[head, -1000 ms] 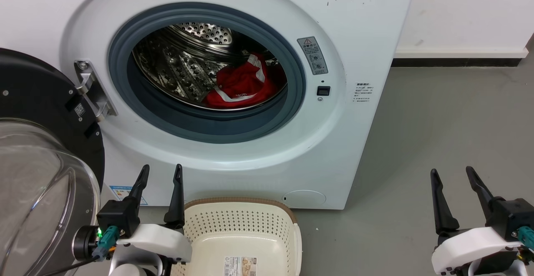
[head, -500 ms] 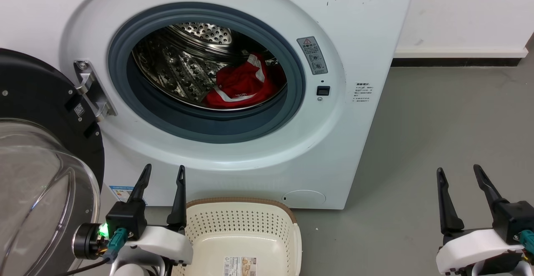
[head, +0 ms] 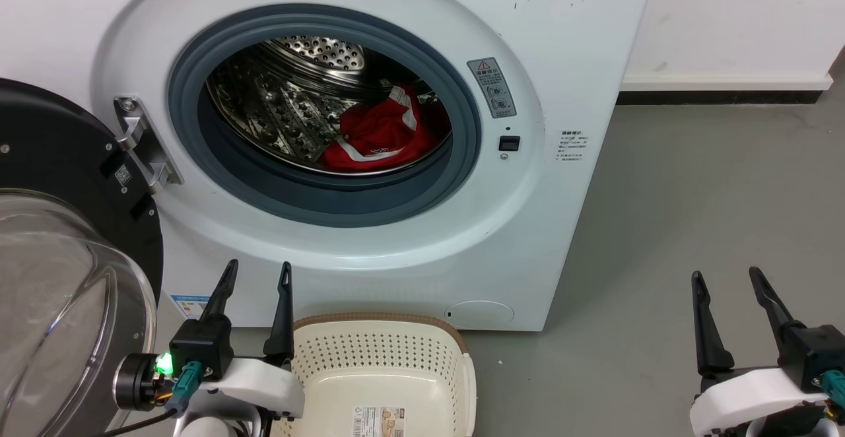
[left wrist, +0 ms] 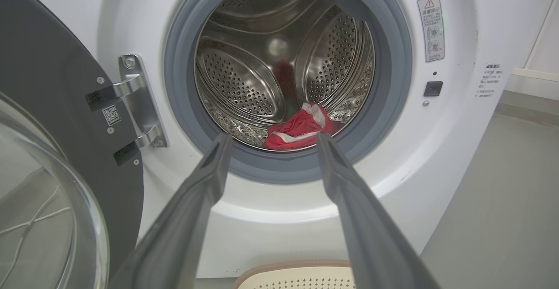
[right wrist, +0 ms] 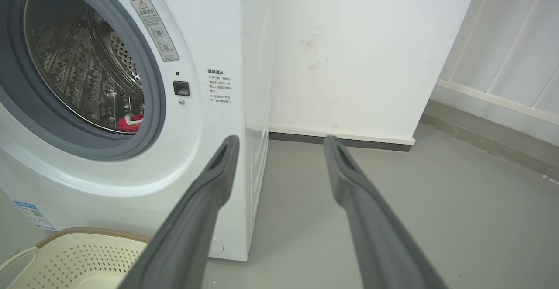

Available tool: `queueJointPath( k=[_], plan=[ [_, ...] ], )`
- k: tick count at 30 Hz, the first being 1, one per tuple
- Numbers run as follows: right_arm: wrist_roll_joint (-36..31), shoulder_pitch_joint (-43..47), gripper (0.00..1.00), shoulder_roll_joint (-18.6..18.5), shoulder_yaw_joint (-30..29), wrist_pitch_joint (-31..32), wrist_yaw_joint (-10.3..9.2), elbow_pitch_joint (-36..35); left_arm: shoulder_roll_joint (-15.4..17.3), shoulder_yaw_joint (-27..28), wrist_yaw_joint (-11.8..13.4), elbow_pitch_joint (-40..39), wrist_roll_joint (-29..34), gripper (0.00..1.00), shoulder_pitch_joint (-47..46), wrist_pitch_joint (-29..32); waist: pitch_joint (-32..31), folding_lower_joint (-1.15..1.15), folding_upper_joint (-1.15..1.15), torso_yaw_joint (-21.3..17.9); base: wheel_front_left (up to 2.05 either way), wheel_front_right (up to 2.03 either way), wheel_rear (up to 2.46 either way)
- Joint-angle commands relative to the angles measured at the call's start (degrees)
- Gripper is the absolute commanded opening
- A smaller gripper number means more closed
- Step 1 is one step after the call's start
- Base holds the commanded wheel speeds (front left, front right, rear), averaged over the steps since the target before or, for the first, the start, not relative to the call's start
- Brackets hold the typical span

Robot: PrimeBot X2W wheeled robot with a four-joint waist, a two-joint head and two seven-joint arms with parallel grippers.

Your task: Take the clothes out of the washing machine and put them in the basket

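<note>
Your left gripper [head: 257, 265] hangs low before the washing machine [head: 541, 47], fingers spread wide, holding nothing. Just to its right, the cream basket [head: 379, 319] sits on the floor against the machine's foot. Your right gripper [head: 724, 272], equally open and empty, hovers over the floor beyond the machine's right corner. The red clothes [head: 379, 136] lie bunched at the bottom of the steel drum [head: 284, 94], toward its right side. They look light, soft and floppy, so pinch a raised fold near the white trim.
</note>
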Motion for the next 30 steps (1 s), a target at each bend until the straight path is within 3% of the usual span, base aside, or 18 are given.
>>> queueJointPath(
  k=[1, 16, 30],
  plan=[
    [0.4, -0.2, 1.00, 0.0, 0.0, -0.3, -0.04, 0.2, 0.0, 0.2, 0.2, 0.1, -0.2, 1.00, -0.5, -0.2, 0.0, 0.00, 0.00, 0.0, 0.00, 0.00, 0.00],
    [0.6, -2.9, 1.00, 0.0, 0.8, -1.1, -0.04, 1.2, 1.2, 0.5, 0.3, 1.1, 0.2, 1.00, -5.4, -0.1, 3.0, 0.00, 0.00, -0.9, 0.00, 0.00, 0.00],
    [2.8, -10.6, 1.00, 0.0, 3.4, -4.3, -0.04, 4.0, 7.6, 2.3, -1.6, 5.0, -1.0, 1.00, -27.6, 9.7, 16.9, 0.00, 0.00, -10.6, 0.00, 0.00, 0.00]
  ],
)
